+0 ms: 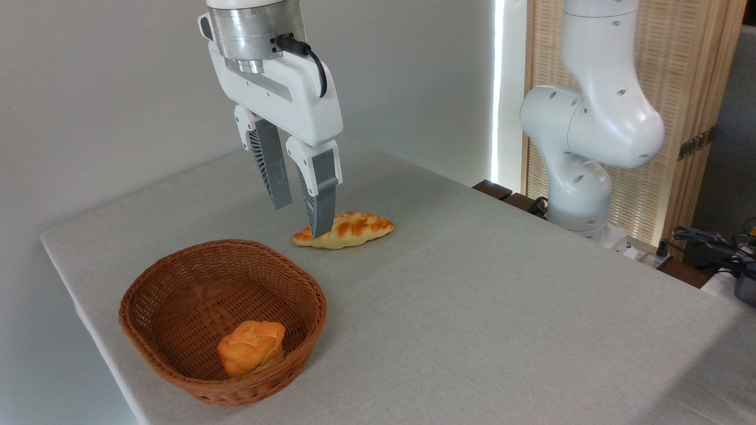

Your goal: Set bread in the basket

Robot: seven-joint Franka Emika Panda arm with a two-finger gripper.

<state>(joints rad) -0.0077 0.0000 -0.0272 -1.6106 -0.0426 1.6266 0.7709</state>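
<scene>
Approach step: gripper (pixel 302 221) high up, still short of the bread (pixel 354 229) beyond the basket, jaws apart, next needing descent and closing.

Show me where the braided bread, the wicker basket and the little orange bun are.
bread (pixel 354 229), fixed camera, toasted top of the loaf.
basket (pixel 177 277), fixed camera, far inner wall.
orange bun (pixel 252 347), fixed camera, its top.

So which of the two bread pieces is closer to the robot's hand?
The long braided loaf lying on the table, just behind the open hand in the view. The small round orange bun sits farther off, inside the wicker basket.
</scene>
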